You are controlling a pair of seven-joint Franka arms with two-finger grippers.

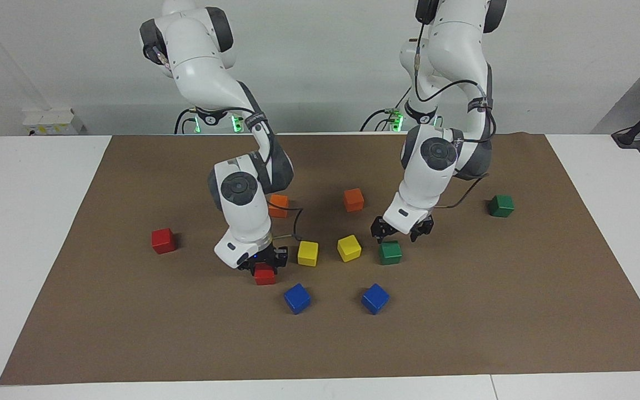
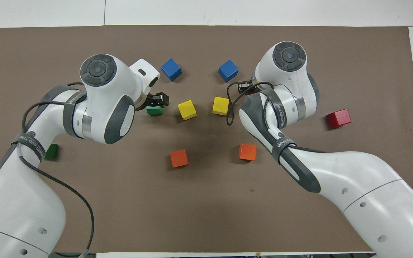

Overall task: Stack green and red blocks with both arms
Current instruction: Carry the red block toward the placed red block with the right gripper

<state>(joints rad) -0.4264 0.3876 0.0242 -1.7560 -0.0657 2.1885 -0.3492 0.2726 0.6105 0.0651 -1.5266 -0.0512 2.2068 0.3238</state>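
My right gripper (image 1: 268,262) is low on a red cube (image 1: 265,275) that rests on the brown mat beside a yellow cube. In the overhead view my right arm hides that cube. My left gripper (image 1: 401,229) is open and hangs just above a green cube (image 1: 390,253), with its fingers spread to either side and not touching it. In the overhead view this gripper (image 2: 156,101) covers part of that cube (image 2: 154,111). A second red cube (image 1: 163,240) lies toward the right arm's end. A second green cube (image 1: 501,205) lies toward the left arm's end.
Two yellow cubes (image 1: 308,253) (image 1: 349,248) lie between the two grippers. Two blue cubes (image 1: 297,298) (image 1: 375,298) lie farther from the robots. Two orange cubes (image 1: 278,205) (image 1: 354,199) lie nearer to them. All rest on the brown mat (image 1: 131,333).
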